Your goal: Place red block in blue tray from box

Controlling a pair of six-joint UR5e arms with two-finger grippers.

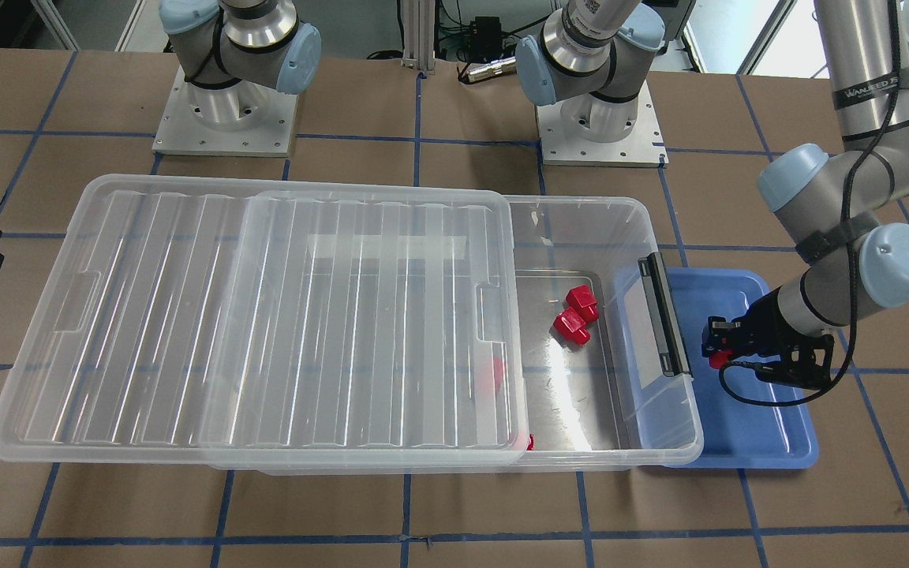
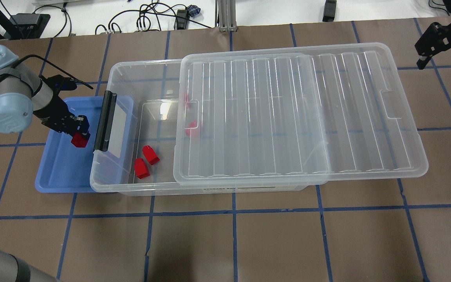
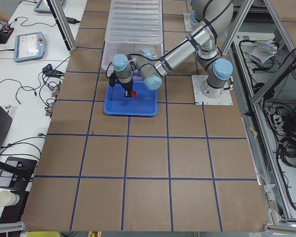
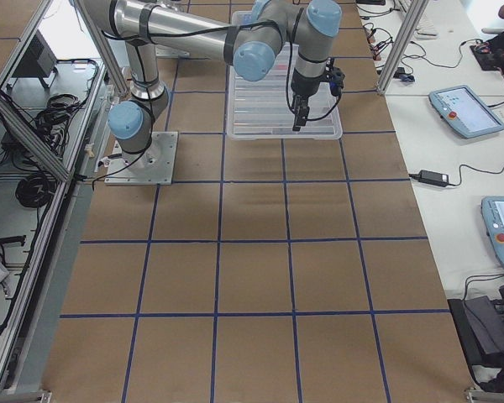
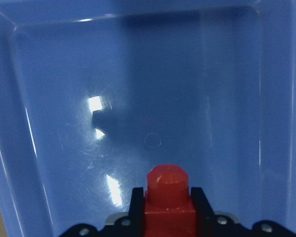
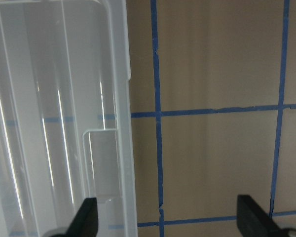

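My left gripper (image 2: 79, 135) is shut on a red block (image 2: 79, 140) and holds it just above the floor of the blue tray (image 2: 59, 172). The block also shows in the left wrist view (image 5: 167, 197), between the black fingers, and in the front view (image 1: 719, 360) over the tray (image 1: 746, 430). The clear box (image 2: 131, 184) stands beside the tray, its ribbed lid (image 2: 288, 113) slid aside. Two more red blocks (image 2: 146, 161) lie in its open end, and others show blurred under the lid. My right gripper (image 2: 441, 39) is open and empty above the table beyond the lid's far end.
The box's black latch handle (image 2: 104, 121) stands right next to my left gripper. The lid overhangs the box toward my right arm. Brown table with blue tape lines (image 2: 233, 203) all around. The arm bases (image 1: 226, 118) stand behind the box.
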